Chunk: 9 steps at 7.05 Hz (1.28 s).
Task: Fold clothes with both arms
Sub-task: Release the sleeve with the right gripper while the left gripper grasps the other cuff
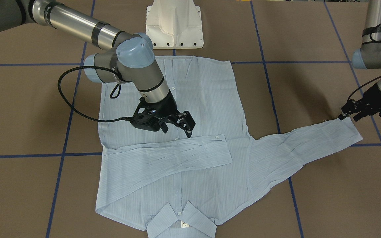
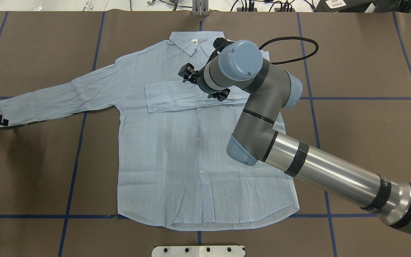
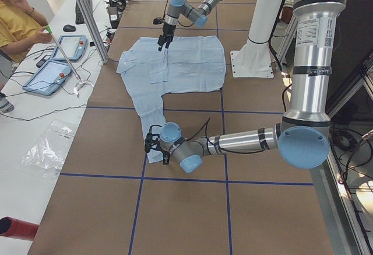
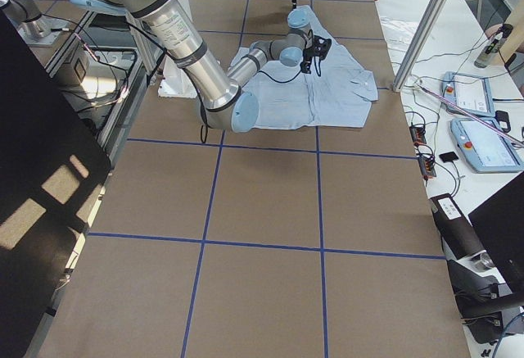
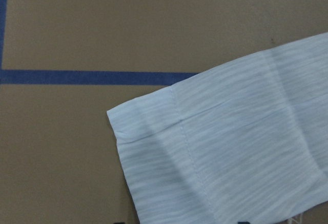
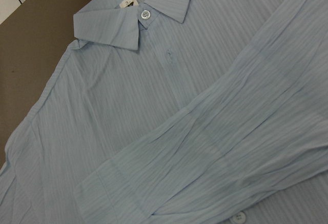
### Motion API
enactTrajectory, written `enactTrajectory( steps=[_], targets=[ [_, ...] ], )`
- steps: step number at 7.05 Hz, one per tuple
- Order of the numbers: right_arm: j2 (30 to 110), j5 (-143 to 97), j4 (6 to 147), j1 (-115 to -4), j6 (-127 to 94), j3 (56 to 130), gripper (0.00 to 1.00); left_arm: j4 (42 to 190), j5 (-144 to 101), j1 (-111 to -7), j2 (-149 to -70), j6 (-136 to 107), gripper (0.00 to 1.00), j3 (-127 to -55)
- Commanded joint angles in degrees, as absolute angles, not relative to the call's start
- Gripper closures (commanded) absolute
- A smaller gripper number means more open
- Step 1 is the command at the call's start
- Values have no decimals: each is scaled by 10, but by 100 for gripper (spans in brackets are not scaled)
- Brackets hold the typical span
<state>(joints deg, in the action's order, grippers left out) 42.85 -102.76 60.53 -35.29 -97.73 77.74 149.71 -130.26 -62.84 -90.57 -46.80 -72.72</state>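
Hovering the right gripper (image 1: 177, 129), jaws parted and empty, over the folded sleeve (image 1: 167, 155) of the shirt (image 1: 203, 99) lying flat mid-desk (image 1: 309, 205). Poising the left gripper (image 1: 349, 115), likewise spread and holding nothing, at the cuff (image 1: 347, 130) of the outstretched sleeve (image 1: 296, 142) running leftward. Judging the left arm nearer, with open desk around for swinging it in.

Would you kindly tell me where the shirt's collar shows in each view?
Exterior front-facing: collar at bottom centre.
Overhead exterior: top centre.
Exterior left: collar at the left end of the shirt.
Exterior right: the shirt's right end.
Left wrist-mounted: not in it.
Right wrist-mounted: upper left.
Landmark: white pedestal base, at the shirt's end opposite the collar.
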Motion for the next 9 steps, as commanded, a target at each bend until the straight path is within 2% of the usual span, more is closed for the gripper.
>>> enactTrajectory(
  steps=[1,2,4,6,7,9],
  targets=[
    [427,-1027,605,-353,-977,777,1,1502,-1303,-628,-904,-468,79,-725],
    [427,-1027,605,-353,-977,777,1,1503,-1303,-628,-904,-468,100,-726],
    [426,-1027,604,-353,-977,777,1,1505,-1305,-628,-903,-469,100,-742],
    [430,-1029,603,-356,-976,785,1,1498,-1309,-628,-910,-498,100,-801],
    [458,-1034,603,-366,-970,808,1,1498,-1303,-627,-940,-570,100,-823],
    [560,-1085,602,-415,-902,885,1,1481,-1302,-620,-1053,-701,100,-830]
  ],
)
